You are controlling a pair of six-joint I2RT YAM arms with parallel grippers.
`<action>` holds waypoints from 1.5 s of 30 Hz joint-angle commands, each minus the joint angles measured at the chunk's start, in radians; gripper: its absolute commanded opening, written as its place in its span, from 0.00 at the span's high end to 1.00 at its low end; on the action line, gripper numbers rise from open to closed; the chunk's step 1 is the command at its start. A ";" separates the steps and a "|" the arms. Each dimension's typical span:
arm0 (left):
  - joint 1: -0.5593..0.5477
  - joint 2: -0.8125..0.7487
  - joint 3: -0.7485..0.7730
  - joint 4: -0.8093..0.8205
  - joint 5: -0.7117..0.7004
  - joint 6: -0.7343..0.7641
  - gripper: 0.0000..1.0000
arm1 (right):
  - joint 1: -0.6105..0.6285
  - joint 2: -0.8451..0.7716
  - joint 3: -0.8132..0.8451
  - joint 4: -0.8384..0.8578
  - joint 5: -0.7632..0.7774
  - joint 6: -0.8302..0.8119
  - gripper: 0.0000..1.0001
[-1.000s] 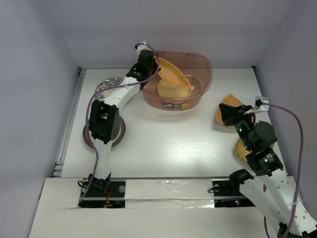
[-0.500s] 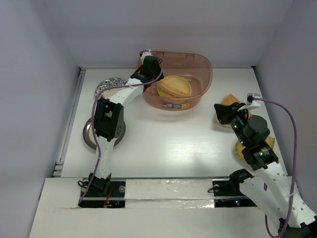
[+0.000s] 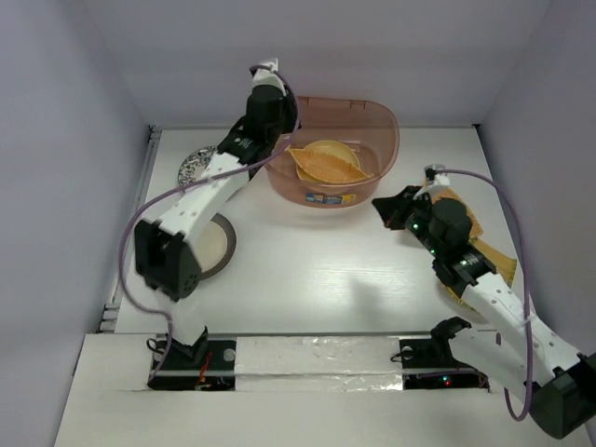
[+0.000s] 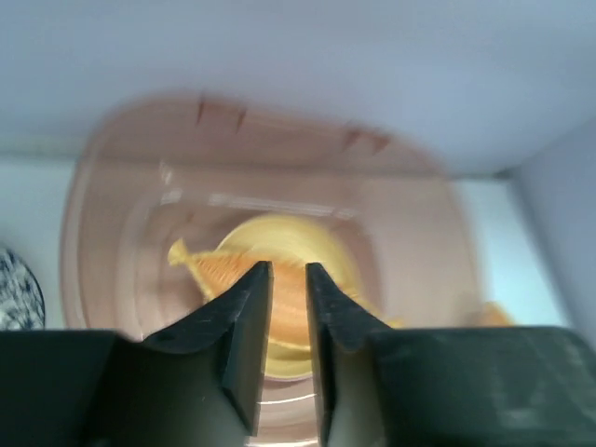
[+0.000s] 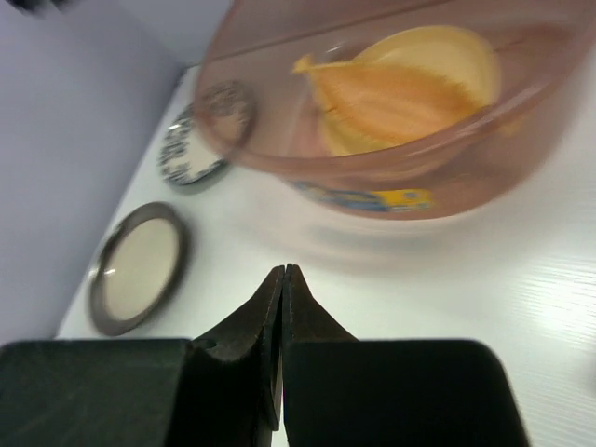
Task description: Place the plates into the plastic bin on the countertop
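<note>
The pinkish plastic bin (image 3: 386, 121) stands at the back of the white countertop (image 3: 317, 270). In it an orange fan-shaped plate (image 3: 326, 166) lies on a round yellow plate (image 3: 346, 147). My left gripper (image 3: 277, 101) hangs above the bin's left rim, jaws a little apart and empty; its wrist view (image 4: 289, 270) looks down on the fan plate (image 4: 219, 270). My right gripper (image 3: 384, 203) is shut and empty over the counter in front of the bin (image 5: 391, 177). Two more fan plates (image 3: 456, 200) lie at the right, partly under the right arm.
A metallic-rimmed cream plate (image 3: 216, 244) lies at the left, also in the right wrist view (image 5: 138, 268). A white plate with a dark floral rim (image 3: 194, 163) lies behind it, left of the bin. Pale walls bound the counter on three sides.
The left gripper let go of the fan plate, which now lies in the bin on the yellow plate, and rose. The right gripper moved left, away from the fan plates.
</note>
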 commanded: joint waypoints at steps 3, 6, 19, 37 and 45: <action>-0.037 -0.343 -0.109 0.099 -0.046 0.044 0.97 | 0.279 0.161 0.076 0.206 0.067 0.127 1.00; -0.055 -0.505 -0.232 0.091 -0.028 -0.005 1.00 | 0.431 0.332 0.116 0.348 0.130 0.191 1.00; -0.092 -1.181 -0.804 -0.097 -0.147 -0.036 0.90 | 0.639 0.928 0.201 0.747 0.254 0.585 0.33; -0.092 -1.455 -1.038 -0.105 -0.152 0.012 0.75 | 0.648 1.477 0.678 0.686 0.148 0.757 0.43; -0.041 -1.497 -1.044 -0.082 -0.114 0.040 0.74 | 0.648 1.575 0.788 0.661 0.128 0.826 0.57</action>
